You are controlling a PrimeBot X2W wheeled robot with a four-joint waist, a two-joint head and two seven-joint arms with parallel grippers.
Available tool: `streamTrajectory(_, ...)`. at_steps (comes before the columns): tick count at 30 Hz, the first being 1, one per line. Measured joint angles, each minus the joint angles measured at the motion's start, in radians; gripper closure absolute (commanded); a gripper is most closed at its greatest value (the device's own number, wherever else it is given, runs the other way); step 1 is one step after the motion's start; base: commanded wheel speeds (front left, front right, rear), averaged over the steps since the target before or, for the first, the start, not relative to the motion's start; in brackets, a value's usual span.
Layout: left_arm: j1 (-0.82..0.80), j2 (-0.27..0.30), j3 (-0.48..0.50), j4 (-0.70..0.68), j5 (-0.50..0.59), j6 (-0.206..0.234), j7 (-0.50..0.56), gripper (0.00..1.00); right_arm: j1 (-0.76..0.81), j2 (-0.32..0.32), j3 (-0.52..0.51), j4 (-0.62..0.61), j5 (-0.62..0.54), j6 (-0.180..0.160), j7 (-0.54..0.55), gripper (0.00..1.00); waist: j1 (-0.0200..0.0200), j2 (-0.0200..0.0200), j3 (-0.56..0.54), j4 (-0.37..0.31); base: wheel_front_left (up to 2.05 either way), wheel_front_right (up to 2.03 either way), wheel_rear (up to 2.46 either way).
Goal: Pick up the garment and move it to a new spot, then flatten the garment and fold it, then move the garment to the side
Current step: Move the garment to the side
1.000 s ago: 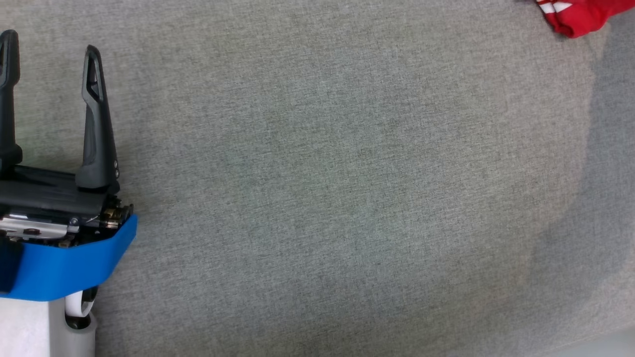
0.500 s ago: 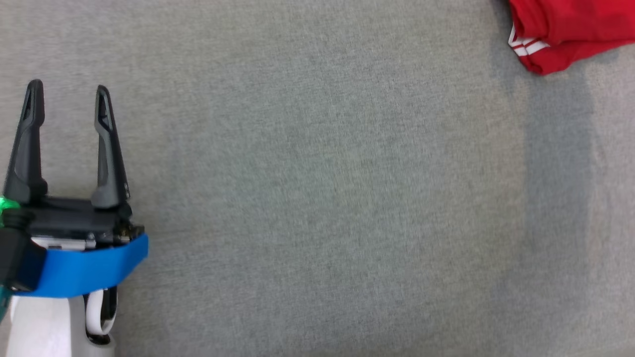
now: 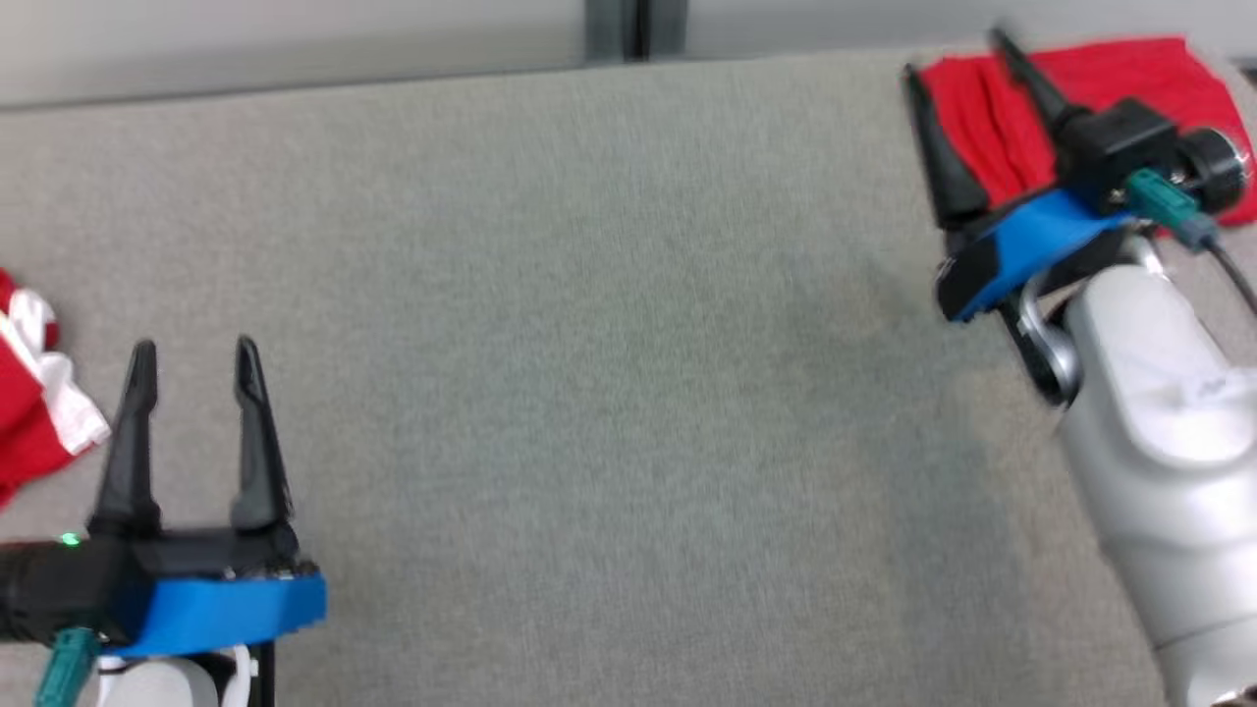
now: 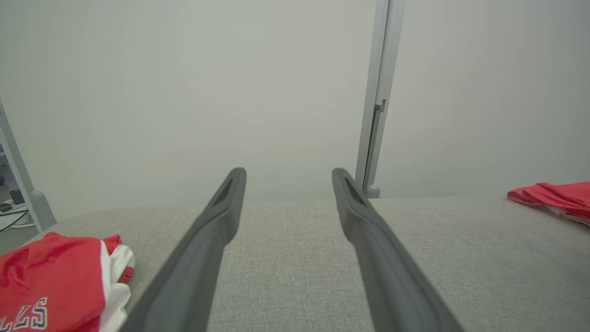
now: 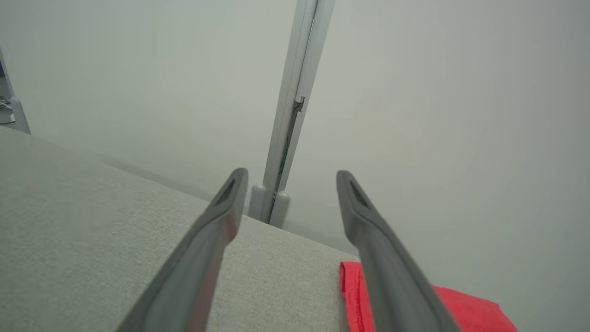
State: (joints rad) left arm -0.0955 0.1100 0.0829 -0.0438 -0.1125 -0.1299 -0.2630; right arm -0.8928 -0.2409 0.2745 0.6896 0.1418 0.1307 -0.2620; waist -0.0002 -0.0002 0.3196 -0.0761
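Folded red garment [image 3: 1129, 71] at the far right corner of the grey worktop [image 3: 628, 344], partly hidden by the spread, empty right claw [image 3: 953, 56]; left claw [image 3: 194, 344] likewise spread; red-and-white cloth [image 3: 22, 437] cut off at left

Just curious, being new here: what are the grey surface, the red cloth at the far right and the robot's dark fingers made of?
Grey surface: matte woven fabric; a fine weave shows.
Red garment: soft thin cloth, folded with creases; fibre unclear.
Left end effector fingers: probably moulded plastic or rubber; dark, smooth, matte.
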Motion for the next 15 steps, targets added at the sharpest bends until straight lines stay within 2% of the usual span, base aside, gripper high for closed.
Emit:
streamTrajectory(6,0.042,-0.028,-0.008,0.037,0.001,0.0,0.0,0.0,0.13,0.049,0.021,-0.054,0.031,0.0,0.0,0.0,-0.0001,-0.0001,-0.088,0.023,0.0,0.0,0.0)
streamTrajectory(15,0.085,-0.044,-0.026,0.097,0.004,0.0,0.0,0.0,0.365,0.1,-0.01,-0.148,0.061,0.0,0.0,0.0,0.0,-0.0002,-0.183,0.054,0.0,0.0,0.0)
